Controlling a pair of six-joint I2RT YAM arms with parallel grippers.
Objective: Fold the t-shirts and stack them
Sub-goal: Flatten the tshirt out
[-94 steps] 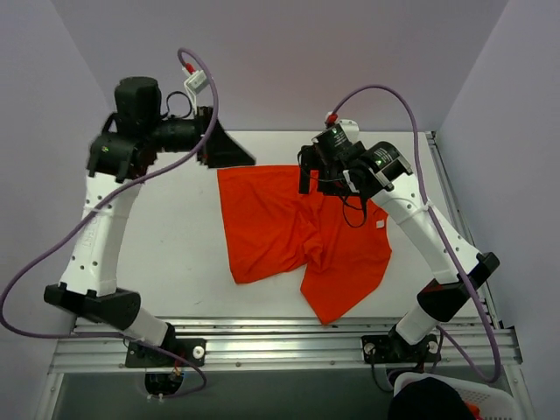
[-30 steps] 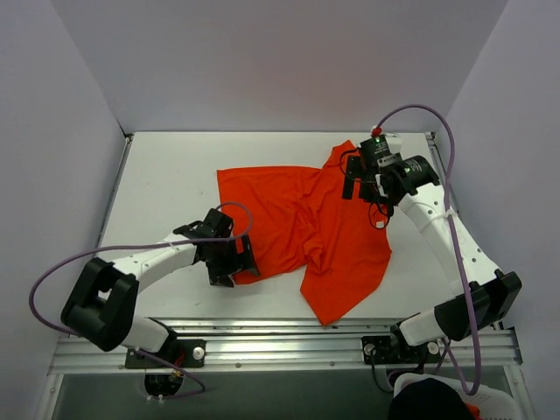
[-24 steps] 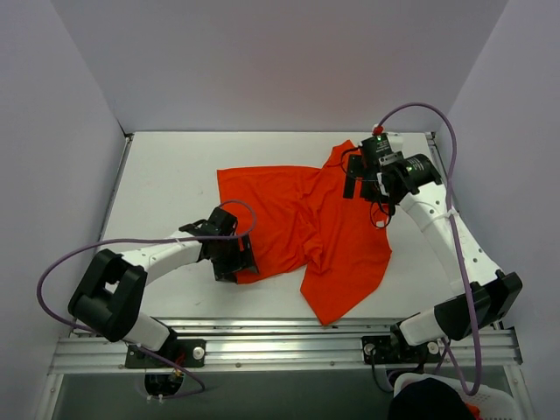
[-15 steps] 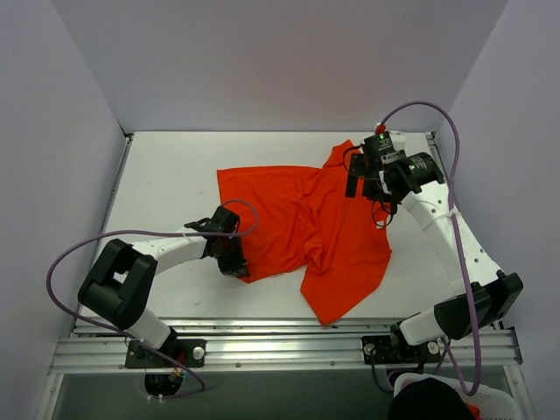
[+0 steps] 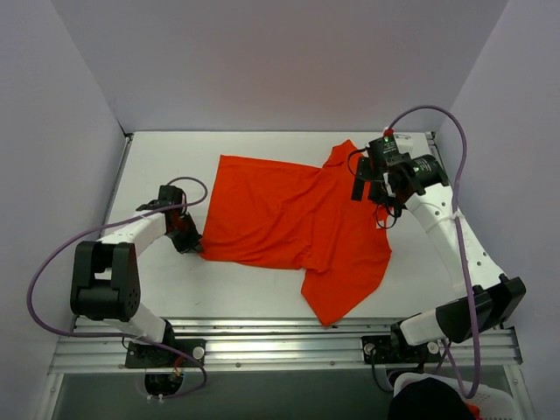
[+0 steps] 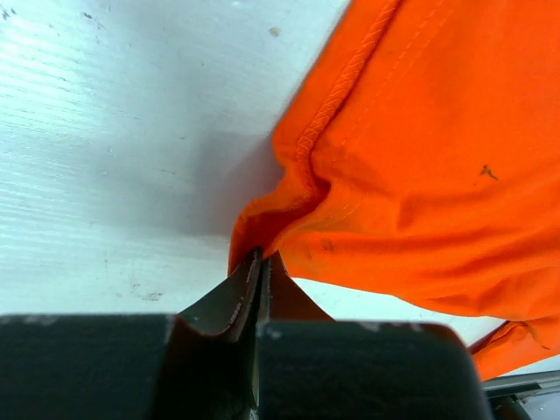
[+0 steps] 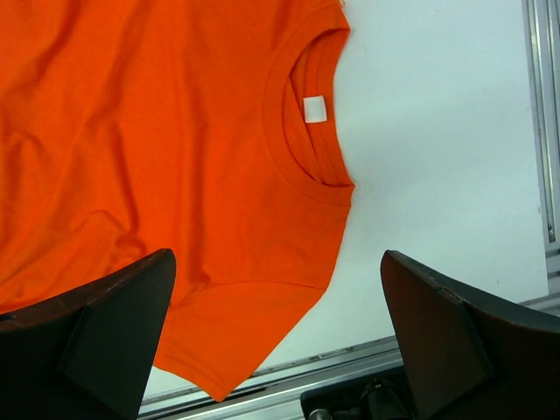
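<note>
A: Left gripper [image 6: 260, 267]: jaws pinch the shirt [image 5: 289, 219] at its hem [image 6: 337, 92], low on the tabletop [image 5: 166, 166]. The shirt lies spread mid-tabletop.

B: Risk?

A: The bite is thin, so a hard pull may slip it free. Right gripper [image 7: 276, 258]: jaws spread, holding nothing, near the collar [image 7: 297, 175]. That side is unanchored, so the cloth may drag or bunch.

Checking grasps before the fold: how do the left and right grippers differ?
The left gripper is shut, pinching the edge of the t-shirt; the right gripper is wide open and holds nothing. The left gripper sits low at the table, at the shirt's left corner; the right gripper hangs above the cloth, with the collar in its view. Both have dark fingers and work at the same orange shirt.
</note>
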